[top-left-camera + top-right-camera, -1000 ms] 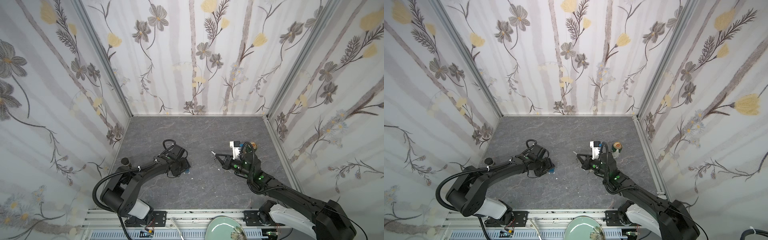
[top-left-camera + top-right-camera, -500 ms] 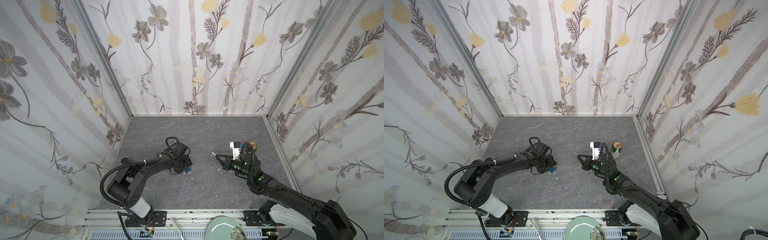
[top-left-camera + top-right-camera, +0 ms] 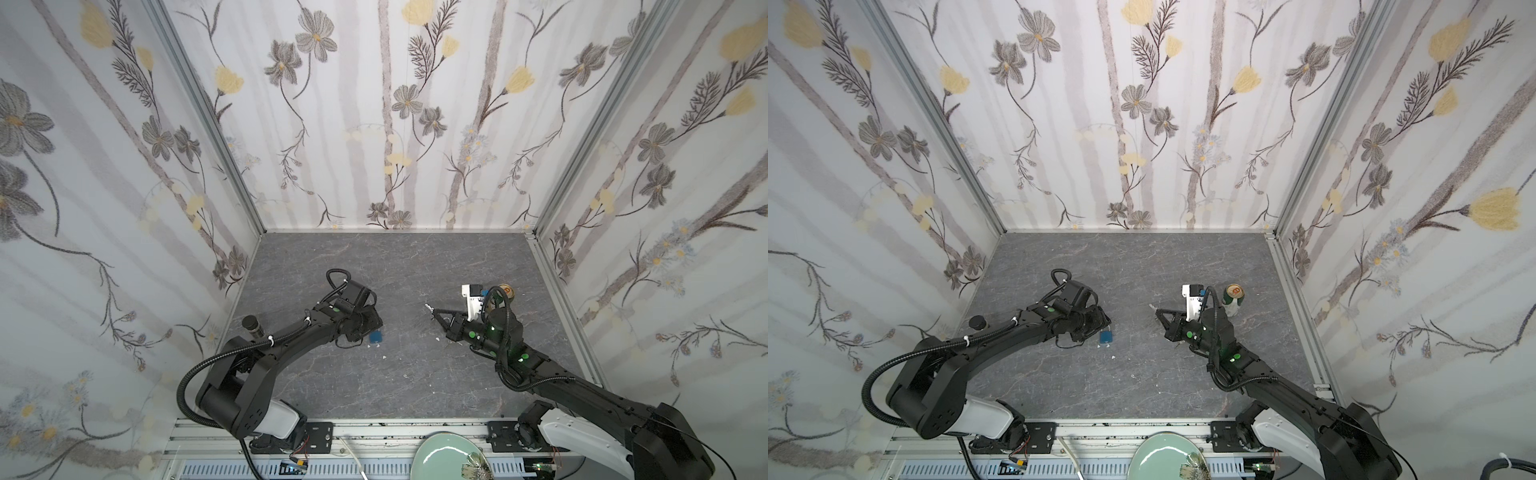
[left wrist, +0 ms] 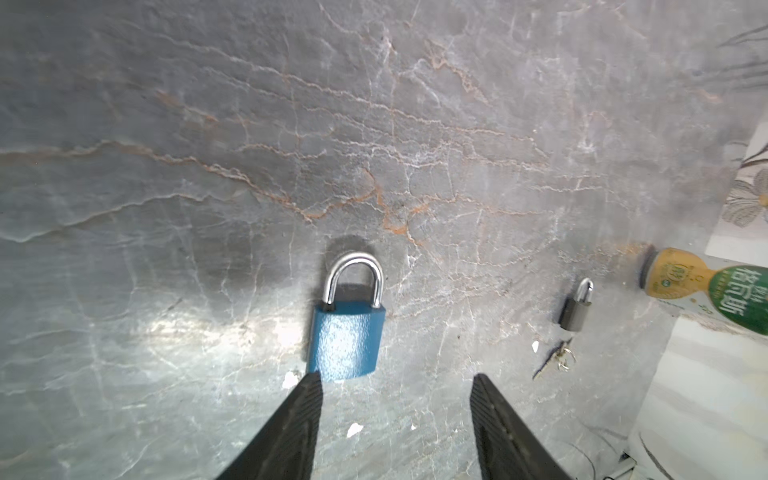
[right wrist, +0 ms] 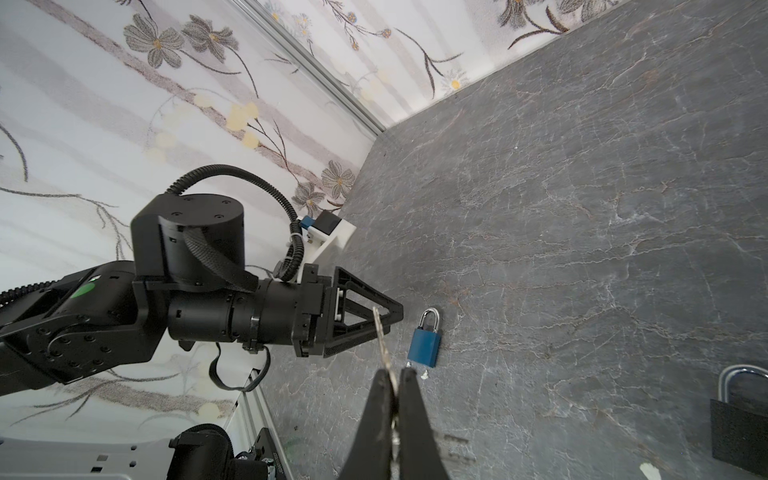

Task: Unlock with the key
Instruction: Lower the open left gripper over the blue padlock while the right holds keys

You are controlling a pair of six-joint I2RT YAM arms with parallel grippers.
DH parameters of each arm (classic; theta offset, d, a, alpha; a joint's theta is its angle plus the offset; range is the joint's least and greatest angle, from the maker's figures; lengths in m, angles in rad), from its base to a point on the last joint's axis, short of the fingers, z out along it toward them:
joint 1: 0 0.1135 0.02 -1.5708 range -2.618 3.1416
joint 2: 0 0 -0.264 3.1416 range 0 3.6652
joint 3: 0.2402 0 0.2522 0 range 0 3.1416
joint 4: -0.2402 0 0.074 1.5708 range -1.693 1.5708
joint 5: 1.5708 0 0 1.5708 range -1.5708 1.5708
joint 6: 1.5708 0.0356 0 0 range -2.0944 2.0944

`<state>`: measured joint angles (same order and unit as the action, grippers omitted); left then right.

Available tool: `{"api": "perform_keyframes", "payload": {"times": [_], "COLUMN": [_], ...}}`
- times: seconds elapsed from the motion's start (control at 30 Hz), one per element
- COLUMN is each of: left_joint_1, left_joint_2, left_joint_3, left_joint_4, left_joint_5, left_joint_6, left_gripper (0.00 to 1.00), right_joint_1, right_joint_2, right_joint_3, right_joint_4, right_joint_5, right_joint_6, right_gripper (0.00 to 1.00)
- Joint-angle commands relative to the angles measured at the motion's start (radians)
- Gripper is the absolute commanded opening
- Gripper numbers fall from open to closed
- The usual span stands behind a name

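Slightly narrower than a second ago, the left claw [image 4: 395, 378] stands open and empty, one fingertip at the bottom corner of the blue padlock [image 4: 347, 338] lying flat on the grey table [image 4: 415, 124]. The right claw [image 5: 397, 372] pinches the key [image 5: 380, 336] tight, clear of the padlock.

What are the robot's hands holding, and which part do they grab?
The right gripper pinches the key by its head end, blade poking out. The left gripper is open and holds nothing; the blue padlock lies free.
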<state>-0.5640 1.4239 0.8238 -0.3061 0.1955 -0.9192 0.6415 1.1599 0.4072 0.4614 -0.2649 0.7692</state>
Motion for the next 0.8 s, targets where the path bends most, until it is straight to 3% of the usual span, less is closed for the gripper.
{"api": "perform_keyframes", "payload": {"times": [0.0,0.17,0.27,0.4,0.57,0.77], "left_joint_1": [-0.001,-0.001,-0.001,-0.012,-0.024,-0.025], "left_joint_2": [-0.069,-0.143,-0.111,-0.081,-0.117,-0.131], "left_joint_3": [-0.018,-0.006,0.046,0.076,0.057,0.057], "left_joint_4": [0.045,-0.007,-0.116,-0.148,-0.035,0.013], "left_joint_5": [0.001,-0.028,-0.045,-0.037,0.001,0.014], "left_joint_6": [0.011,0.018,0.03,0.036,0.035,0.062], "left_gripper": [0.58,0.62,0.69,0.68,0.66,0.64], "right_joint_1": [0.003,0.008,0.018,0.038,0.093,0.095], "right_joint_2": [0.013,0.034,0.047,0.05,-0.016,-0.03], "right_joint_3": [0.009,0.017,0.026,0.03,-0.071,-0.116], "right_joint_4": [0.056,0.079,0.083,0.105,0.335,0.596], "right_joint_5": [-0.025,-0.031,-0.031,-0.026,0.016,-0.112], "right_joint_6": [-0.002,0.006,0.004,-0.011,-0.023,0.011], "right_gripper": [0.0,0.0,0.0,0.0,0.0,0.0]}}
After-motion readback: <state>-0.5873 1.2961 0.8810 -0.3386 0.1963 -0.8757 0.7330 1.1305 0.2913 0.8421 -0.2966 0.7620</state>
